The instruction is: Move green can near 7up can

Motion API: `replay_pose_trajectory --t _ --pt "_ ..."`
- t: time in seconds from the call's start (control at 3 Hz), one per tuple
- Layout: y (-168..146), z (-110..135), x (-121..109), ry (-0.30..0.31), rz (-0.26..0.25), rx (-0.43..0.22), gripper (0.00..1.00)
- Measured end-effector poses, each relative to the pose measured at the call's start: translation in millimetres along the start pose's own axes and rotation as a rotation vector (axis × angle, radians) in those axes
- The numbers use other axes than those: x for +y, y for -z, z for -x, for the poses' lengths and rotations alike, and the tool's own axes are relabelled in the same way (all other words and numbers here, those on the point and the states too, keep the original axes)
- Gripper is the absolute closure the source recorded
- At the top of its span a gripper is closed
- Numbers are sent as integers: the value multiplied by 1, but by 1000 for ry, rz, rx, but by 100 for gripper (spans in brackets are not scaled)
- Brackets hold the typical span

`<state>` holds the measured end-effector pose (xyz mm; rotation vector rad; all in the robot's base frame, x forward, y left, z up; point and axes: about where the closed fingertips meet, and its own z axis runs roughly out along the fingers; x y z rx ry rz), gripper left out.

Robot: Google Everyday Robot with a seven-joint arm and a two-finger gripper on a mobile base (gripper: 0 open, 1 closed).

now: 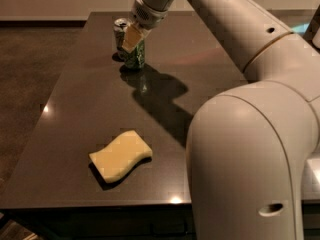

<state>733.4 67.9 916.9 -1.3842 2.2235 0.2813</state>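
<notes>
The green can (136, 58), dark green with pale script, is upright on the dark table (75, 109) near its far edge. The 7up can (120, 30), white and light green with a silver top, stands just behind and left of it, almost touching. My gripper (132, 38) reaches down from the arm at the top. It is opening around the green can's upper part, with a beige finger (130, 37) across the can's top. The green can's base is at or just above the tabletop.
A yellow sponge (121, 155) lies on the near part of the table. My arm's large white body (250, 149) fills the right side of the view and hides that part of the table. The floor lies left of the table edge.
</notes>
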Motion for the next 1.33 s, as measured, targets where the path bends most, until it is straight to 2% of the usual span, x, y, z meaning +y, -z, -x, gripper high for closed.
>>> replay_pose_trajectory --t 0.67,1.0,1.33 --pt "-7 0 2 1 8 6 13" --pt "-11 0 3 2 12 8 0" --pt "-11 0 3 2 12 8 0"
